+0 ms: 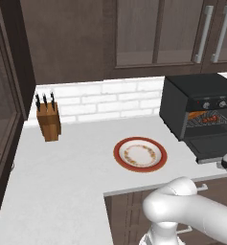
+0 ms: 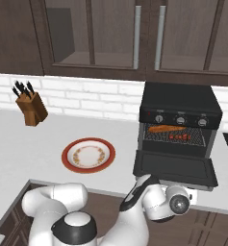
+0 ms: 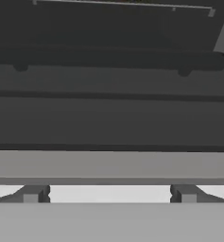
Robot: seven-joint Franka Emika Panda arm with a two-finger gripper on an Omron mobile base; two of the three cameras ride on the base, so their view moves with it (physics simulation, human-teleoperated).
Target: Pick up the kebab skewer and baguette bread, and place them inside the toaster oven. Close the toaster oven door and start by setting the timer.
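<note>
The black toaster oven (image 2: 178, 103) (image 1: 191, 91) stands at the right of the counter. Its door (image 2: 175, 168) (image 1: 213, 146) lies dropped open and flat. On the wire rack inside lie the orange-brown baguette bread (image 2: 167, 128) (image 1: 197, 115) and, just right of it, the dark red kebab skewer (image 2: 179, 136) (image 1: 211, 119). Three round knobs (image 2: 181, 120) sit in a row above the opening. My hand (image 2: 179, 205) hangs just in front of and below the door's front edge. In the hand view my gripper (image 3: 109, 194) is open and holds nothing. It faces the dark door panel (image 3: 111, 118) and a grey bar (image 3: 111, 165) across it.
A red-rimmed plate (image 2: 88, 155) (image 1: 140, 154) lies on the white counter (image 1: 62, 172), left of the oven. A wooden knife block (image 2: 31, 106) (image 1: 48, 119) stands at the back left by the brick wall. Dark cabinets hang above.
</note>
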